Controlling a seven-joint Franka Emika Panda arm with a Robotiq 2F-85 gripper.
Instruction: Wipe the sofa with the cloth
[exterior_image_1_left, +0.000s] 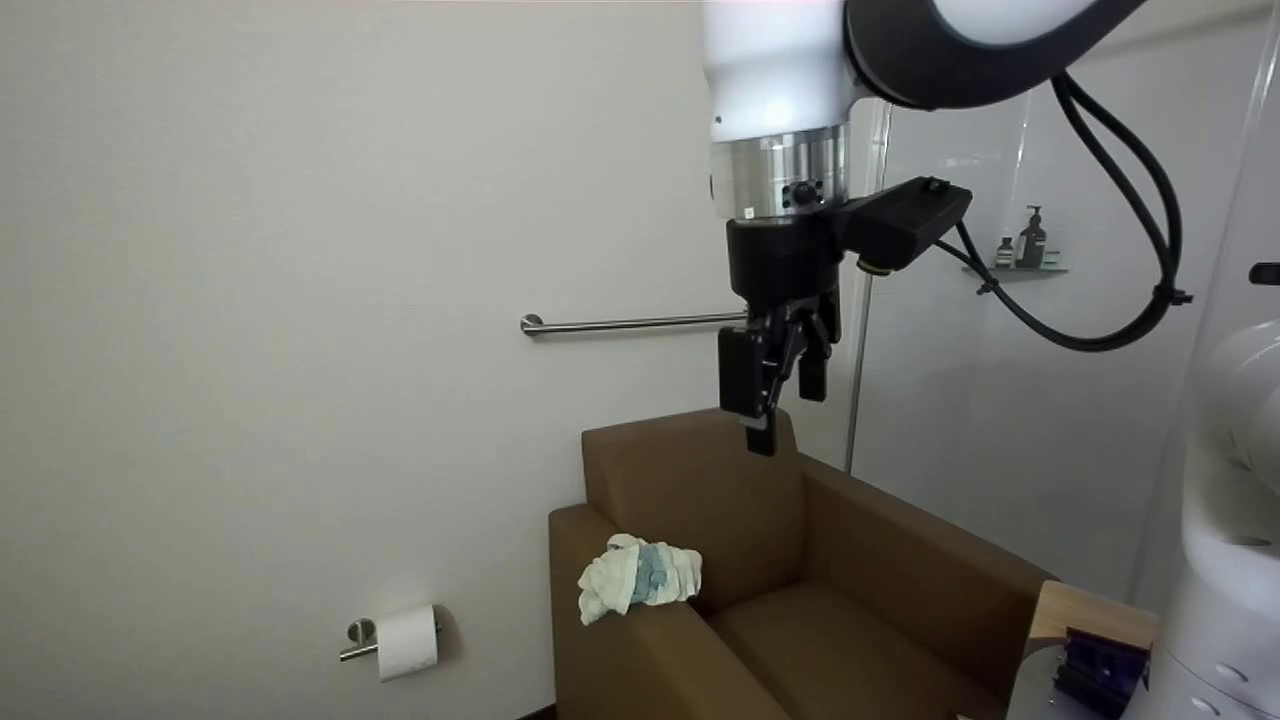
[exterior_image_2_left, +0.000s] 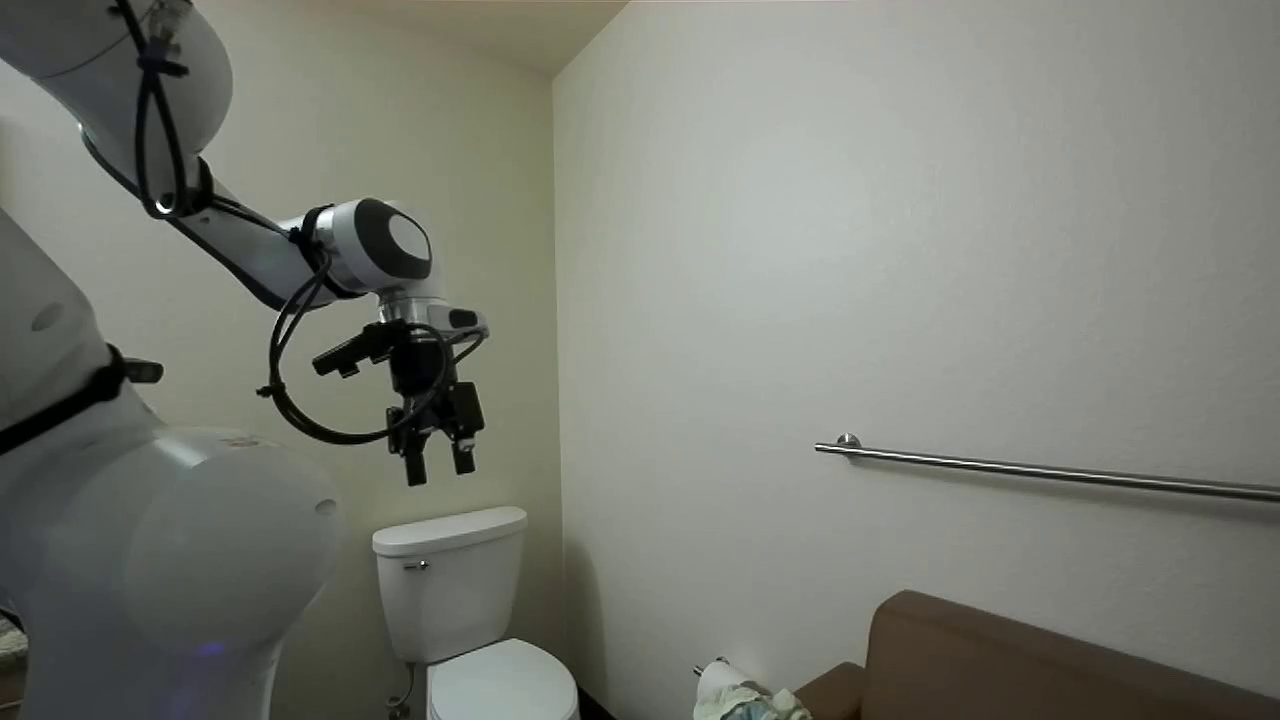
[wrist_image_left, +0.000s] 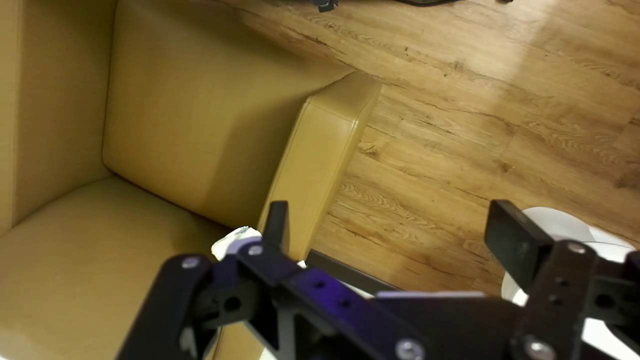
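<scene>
Pale wall (exterior_image_1_left: 250, 300) stands behind the sofa (exterior_image_1_left: 690, 480) in an exterior view. Cloth (exterior_image_1_left: 645, 575) sits bunched on the armrest (exterior_image_1_left: 680, 650), 6 o'clock. Gripper (exterior_image_1_left: 787, 414) hangs toward 1–2 o'clock from it, well apart, fingers (wrist_image_left: 515, 245) spread wide. From cloth: bar (exterior_image_1_left: 635, 324) at 12, roll (exterior_image_1_left: 406, 643) between 8 and 9. Toilet (exterior_image_2_left: 465, 615) at gripper's 6, in an exterior view.
</scene>
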